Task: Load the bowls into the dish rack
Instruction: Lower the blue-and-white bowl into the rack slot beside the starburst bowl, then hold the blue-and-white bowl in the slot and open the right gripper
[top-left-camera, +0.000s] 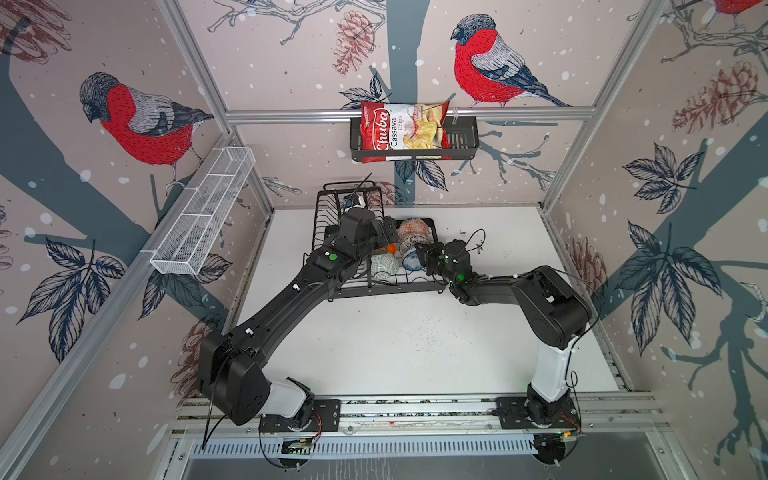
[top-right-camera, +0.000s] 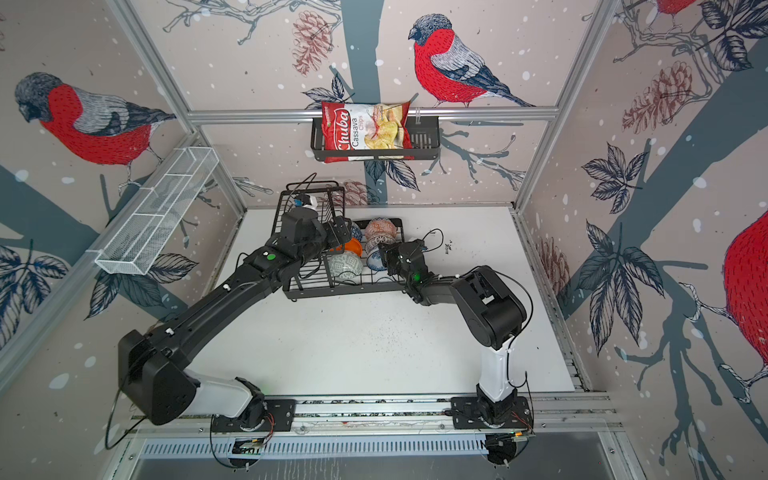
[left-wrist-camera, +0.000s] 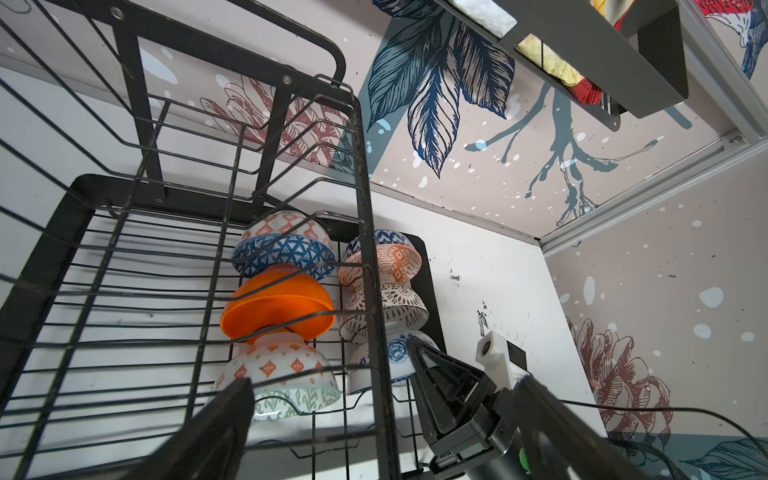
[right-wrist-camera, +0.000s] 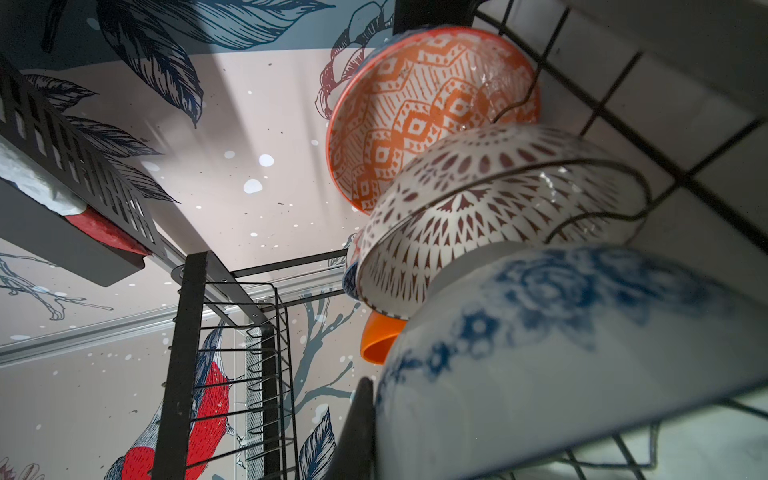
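Observation:
The black wire dish rack (top-left-camera: 374, 291) (top-right-camera: 332, 293) stands at the back of the white table, with several bowls on edge in its lower tier. In the left wrist view one row holds a dark-blue geometric bowl (left-wrist-camera: 286, 253), a plain orange bowl (left-wrist-camera: 278, 307) and a grey-green lined bowl (left-wrist-camera: 282, 374). The neighbouring row holds an orange-red patterned bowl (right-wrist-camera: 415, 104), a lattice bowl (right-wrist-camera: 478, 199) and a white bowl with blue flowers (right-wrist-camera: 561, 353). My right gripper (top-left-camera: 424, 257) (top-right-camera: 386, 257) is shut on that flowered bowl's rim; one finger (right-wrist-camera: 361, 428) shows. My left gripper (top-left-camera: 388, 235) (left-wrist-camera: 386, 424) hangs open above the rack, empty.
A black shelf basket with a chips bag (top-left-camera: 403, 126) hangs on the back wall. A long white mesh basket (top-left-camera: 203, 212) hangs on the left wall. The rack's raised upper basket (top-left-camera: 349, 199) stands behind my left wrist. Bare white table (top-left-camera: 395, 340) lies in front of the rack.

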